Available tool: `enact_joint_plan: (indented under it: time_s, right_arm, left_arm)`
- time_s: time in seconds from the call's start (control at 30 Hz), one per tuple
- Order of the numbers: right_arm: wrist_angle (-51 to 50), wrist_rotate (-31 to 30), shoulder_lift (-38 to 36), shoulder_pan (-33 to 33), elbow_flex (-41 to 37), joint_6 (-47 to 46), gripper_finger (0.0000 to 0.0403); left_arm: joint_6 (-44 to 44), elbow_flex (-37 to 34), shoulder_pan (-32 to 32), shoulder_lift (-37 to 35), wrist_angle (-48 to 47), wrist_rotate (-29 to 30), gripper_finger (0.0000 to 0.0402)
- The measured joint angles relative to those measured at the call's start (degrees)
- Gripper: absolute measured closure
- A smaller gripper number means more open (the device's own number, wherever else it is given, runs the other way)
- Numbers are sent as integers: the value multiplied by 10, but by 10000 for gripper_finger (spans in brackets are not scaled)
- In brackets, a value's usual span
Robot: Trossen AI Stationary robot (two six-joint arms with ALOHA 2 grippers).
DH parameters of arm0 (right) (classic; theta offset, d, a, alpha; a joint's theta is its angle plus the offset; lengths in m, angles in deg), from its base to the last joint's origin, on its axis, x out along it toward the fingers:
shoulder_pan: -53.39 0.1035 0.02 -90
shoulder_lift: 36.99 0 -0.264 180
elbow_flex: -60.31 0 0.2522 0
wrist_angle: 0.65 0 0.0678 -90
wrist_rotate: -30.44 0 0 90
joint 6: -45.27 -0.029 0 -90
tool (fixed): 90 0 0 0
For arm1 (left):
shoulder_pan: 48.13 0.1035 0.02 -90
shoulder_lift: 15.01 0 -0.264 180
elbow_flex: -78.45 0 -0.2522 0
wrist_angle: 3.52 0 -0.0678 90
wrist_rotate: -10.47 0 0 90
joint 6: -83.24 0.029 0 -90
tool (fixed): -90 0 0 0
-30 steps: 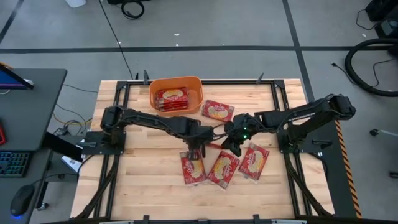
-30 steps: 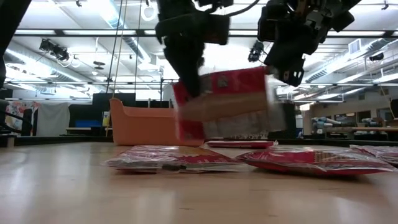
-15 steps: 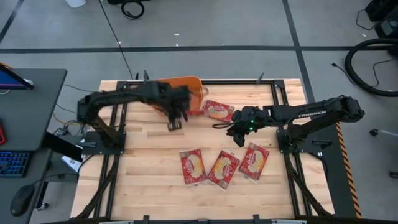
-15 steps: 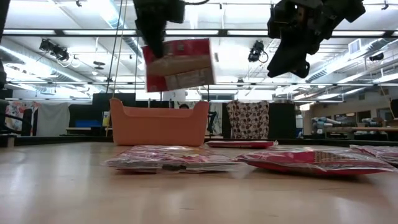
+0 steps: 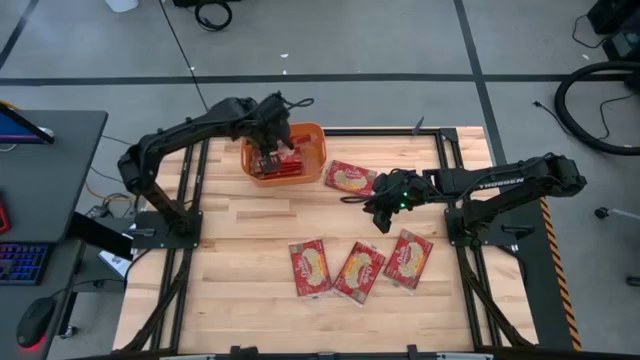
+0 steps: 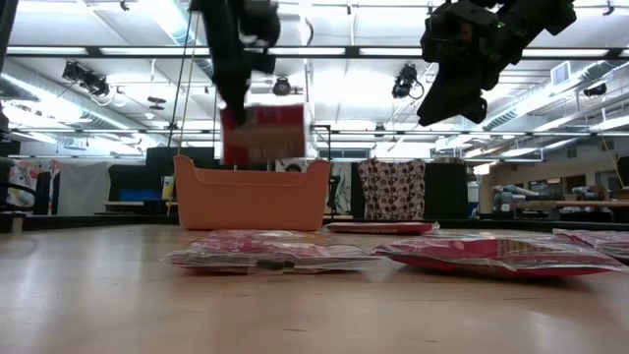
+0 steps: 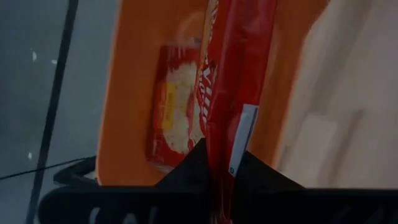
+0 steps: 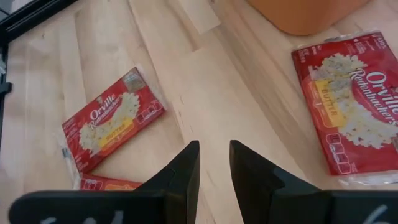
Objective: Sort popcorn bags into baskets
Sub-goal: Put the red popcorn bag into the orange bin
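Observation:
My left gripper [image 5: 272, 135] hangs over the orange basket [image 5: 312, 135] at the table's far side, shut on a red popcorn bag [image 6: 263, 133]. That bag shows edge-on in the left wrist view [image 7: 233, 74]. Another bag [image 7: 174, 106] lies flat on the basket's floor. My right gripper [image 5: 384, 207] hovers above the table's middle, open and holding nothing [image 8: 214, 163]. One bag [image 5: 349, 178] lies flat just right of the basket. Three more [image 5: 310, 268], [image 5: 360, 272], [image 5: 408, 258] lie in a row nearer the front edge. My left gripper pinches the popcorn bag between its two fingers at the bag's upper edge [image 7: 219, 163], coming from above and pointing down. The bag hangs below the fingers, lifted clear, and its lower edge [image 6: 265, 160] is about level with the basket's rim.
The basket's low walls [image 6: 251, 197] stand at the far edge, left of centre. Bare wood [image 5: 230, 250] lies on the table's left half and between the bags and the basket. Black frame rails [image 5: 190, 290] run along the table's sides.
My left gripper has carried the bag up from the table's middle toward the far-left, then lowered it over the basket. The bag has gone from low above the table to hanging at the basket's rim. My right gripper has drawn slightly away toward the far side and stayed there.

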Motion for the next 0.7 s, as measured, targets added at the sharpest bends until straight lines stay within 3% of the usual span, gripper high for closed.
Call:
enact_joint_plan:
  time_s: [0.07,0.23,0.4,0.7]
  right_arm:
    - [0,0,0,-3,0,-3,310]
    - [0,0,0,-11,0,-17,310]
    - [0,2,0,-21,0,-20,310]
    - [-1,49,0,-43,0,-21,310]
  left_arm:
    - [18,-38,13,3,19,18,366]
    - [62,-124,23,5,100,134,366]
    - [96,-162,21,5,133,121,350]
    - [68,-149,22,-11,56,73,267]
